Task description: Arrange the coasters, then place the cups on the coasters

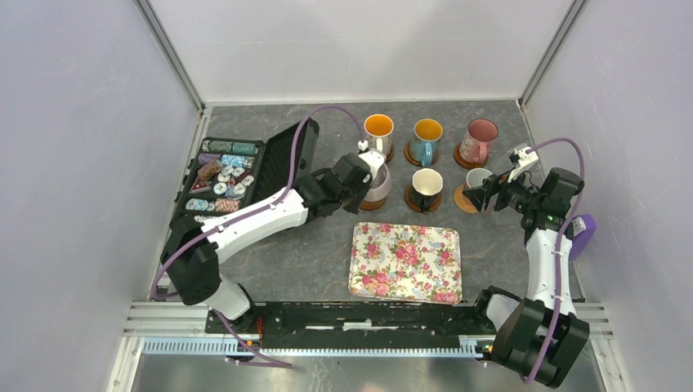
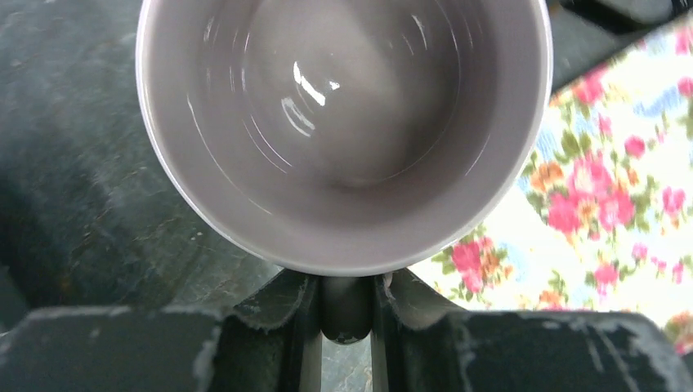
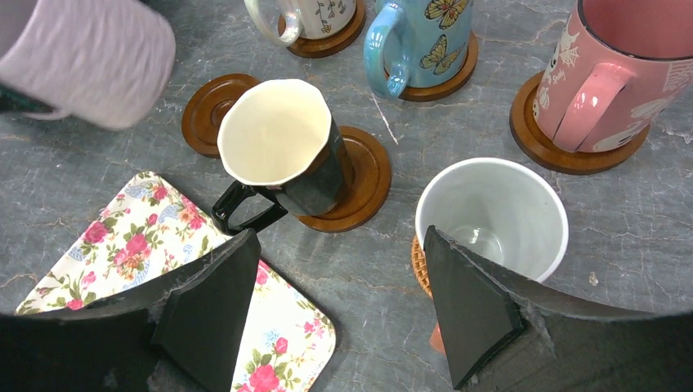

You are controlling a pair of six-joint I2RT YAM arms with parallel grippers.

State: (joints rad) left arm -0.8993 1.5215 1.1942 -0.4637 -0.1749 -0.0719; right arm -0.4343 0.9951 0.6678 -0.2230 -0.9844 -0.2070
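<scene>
Overhead, the desk (image 1: 270,269) is a dark grey, stone-veined surface closed in by pale, plain walls (image 1: 359,49) at the back and on both sides, with metal frame posts (image 1: 176,57) in the far corners. At the far left an open black chip case (image 1: 233,175) lies flat, its tray filled with multicoloured chips. Just right of it the left pincer (image 2: 346,306) is clenched on the handle of the lilac mug (image 2: 343,122); the mug's mouth faces that wrist's camera. From the right wrist the mug shows tilted at the upper left, and the brown coaster (image 3: 208,110) beside it shows its ringed top uncovered; whether mug and coaster touch I cannot tell.

Along the back row, from left to right, stand the white patterned mug (image 1: 378,131) with an orange lining, the blue mug (image 1: 426,139) with butterflies, and the pink mug (image 1: 480,139), each upright on a dark coaster. In front of the blue one, the black mug (image 3: 282,155) with a cream lining sits on another dark coaster (image 3: 368,175), its handle pointing towards the floral tray (image 1: 406,263) that lies flat near the desk's front edge.

Further right, the white mug (image 3: 490,216) stands on the cork coaster (image 3: 418,265). The right pincer (image 3: 339,314) hangs just beside it, released, its jaws spread wide and grasping nothing.
</scene>
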